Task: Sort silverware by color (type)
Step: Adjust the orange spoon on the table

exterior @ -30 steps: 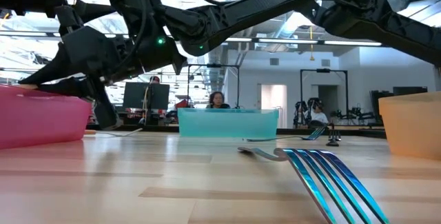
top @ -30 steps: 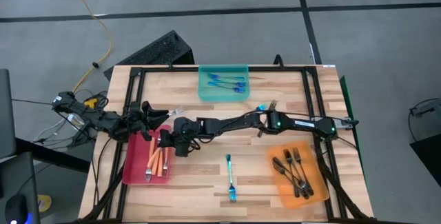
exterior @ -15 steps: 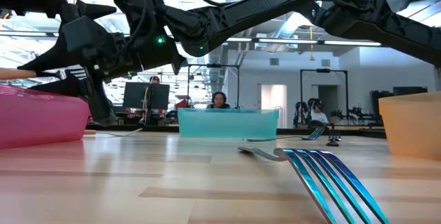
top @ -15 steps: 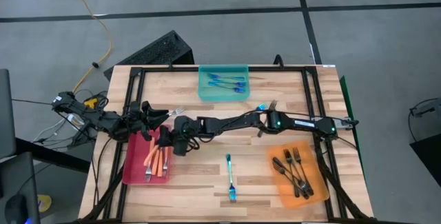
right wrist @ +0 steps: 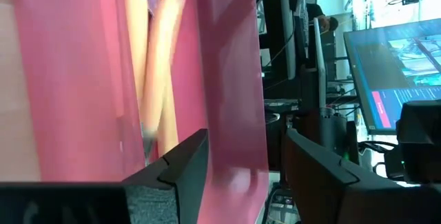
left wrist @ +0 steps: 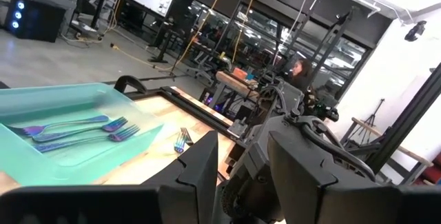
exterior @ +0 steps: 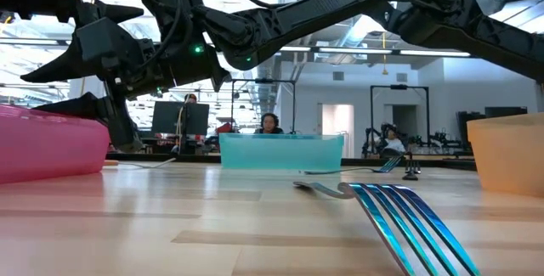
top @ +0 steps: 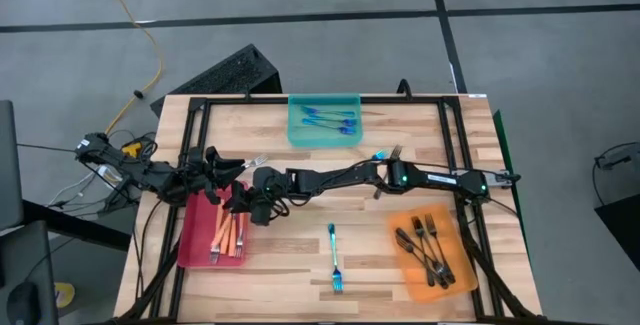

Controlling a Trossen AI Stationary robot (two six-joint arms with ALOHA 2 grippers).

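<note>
Several orange-handled forks (top: 229, 233) lie in the red tray (top: 195, 243) at the table's left. My right gripper (top: 238, 208) reaches across the table and stands open just above the tray's right side, with nothing between its fingers; its wrist view looks down on the forks (right wrist: 162, 58) and the tray's floor (right wrist: 69, 79). In the low view the open fingers (exterior: 34, 95) hover above the tray's rim (exterior: 42, 119). My left gripper (top: 222, 169) waits open at the tray's far edge, holding nothing (left wrist: 242, 169).
A teal tray (top: 300, 133) with blue forks stands at the far middle, an orange tray (top: 405, 275) with dark forks at the near right. One blue fork (top: 334, 257) lies on the bare wood at the near middle; two more forks (top: 386, 154) lie under my right arm.
My right gripper has opened over the red tray and let go of an orange-handled fork. The fork has dropped out of the fingers and now lies in the tray with the other orange ones. The arm itself has stayed in place.
</note>
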